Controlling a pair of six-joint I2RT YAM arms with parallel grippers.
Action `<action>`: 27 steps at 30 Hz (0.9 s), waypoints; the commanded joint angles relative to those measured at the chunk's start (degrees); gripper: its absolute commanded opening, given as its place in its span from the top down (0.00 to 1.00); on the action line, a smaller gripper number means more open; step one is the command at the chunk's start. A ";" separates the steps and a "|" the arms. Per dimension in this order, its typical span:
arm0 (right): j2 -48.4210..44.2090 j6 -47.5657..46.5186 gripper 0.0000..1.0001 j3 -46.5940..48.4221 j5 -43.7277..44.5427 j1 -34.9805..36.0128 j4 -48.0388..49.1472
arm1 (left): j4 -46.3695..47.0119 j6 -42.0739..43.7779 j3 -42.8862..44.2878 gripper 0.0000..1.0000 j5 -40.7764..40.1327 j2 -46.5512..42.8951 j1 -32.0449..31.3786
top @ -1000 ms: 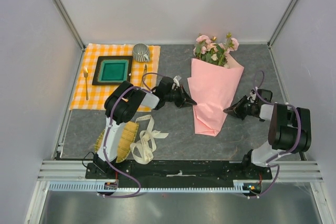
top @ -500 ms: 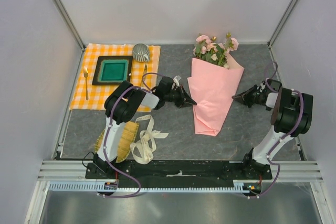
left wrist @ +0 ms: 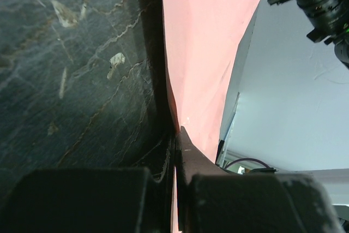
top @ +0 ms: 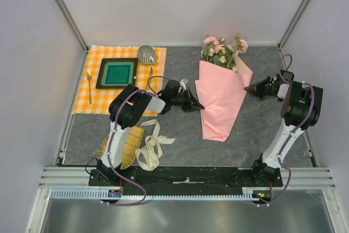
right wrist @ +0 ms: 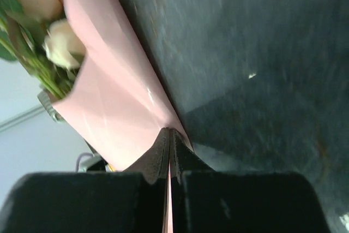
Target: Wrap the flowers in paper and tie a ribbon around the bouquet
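Well, my left gripper (top: 199, 106) and right gripper (top: 247, 88) both pinch edges of the pink paper (top: 221, 102), lying on a dark marbled tabletop (top: 180, 129) between pale walls (top: 180, 4).

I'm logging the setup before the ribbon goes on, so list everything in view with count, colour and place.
paper: one, pink, cone lying right of centre
flowers: one bunch, pale pink, in the cone's far end
ribbon: one, cream, looped, near left
mat: one, yellow-green, left of ribbon
cloth: one, orange-checked, far left
tray: one, green, on cloth
cup: one, silver, cloth's far right corner
cutlery: two, gold, either side of tray
table: one, grey, under everything
left arm: one, black and white, jaws shut on paper's left edge
right arm: one, black and white, jaws shut on paper's right edge
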 commanded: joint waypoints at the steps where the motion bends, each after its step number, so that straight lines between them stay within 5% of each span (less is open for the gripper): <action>1: 6.35 1.55 1.00 8.04 15.07 -0.67 -4.79 | -0.54 -0.90 -0.47 0.98 2.03 1.39 0.29; 6: 12.95 -1.94 1.00 22.99 16.49 -1.02 -11.11 | -0.72 -2.31 1.80 0.98 2.20 2.97 -0.42; 11: 5.86 -13.80 0.96 34.70 24.74 1.00 -25.69 | 2.25 -6.86 3.48 0.98 -0.33 4.12 -2.96; 15: -7.32 -21.28 0.51 31.29 34.85 2.58 -32.57 | 6.73 -12.22 3.66 0.98 -2.80 5.70 -5.25; 17: -14.01 -21.90 0.41 25.85 30.94 4.42 -31.43 | 7.89 -12.86 4.10 0.98 -3.42 5.62 -6.39; 21: -22.01 -21.56 0.32 13.49 23.81 11.18 -29.86 | 10.45 -11.02 -2.12 0.61 -7.02 1.06 -6.31; 23: -26.41 -19.89 0.32 8.36 19.23 14.70 -27.48 | 9.40 -7.96 -3.54 0.54 -7.03 -2.46 -5.78; 25: -30.26 -19.97 0.32 1.24 17.21 17.94 -25.89 | 6.95 -5.75 -4.86 0.26 -5.98 -4.66 -5.52; 27: -32.48 -20.23 0.32 -3.67 16.41 19.36 -25.89 | 5.18 -2.93 -6.96 0.16 -5.18 -8.26 -5.16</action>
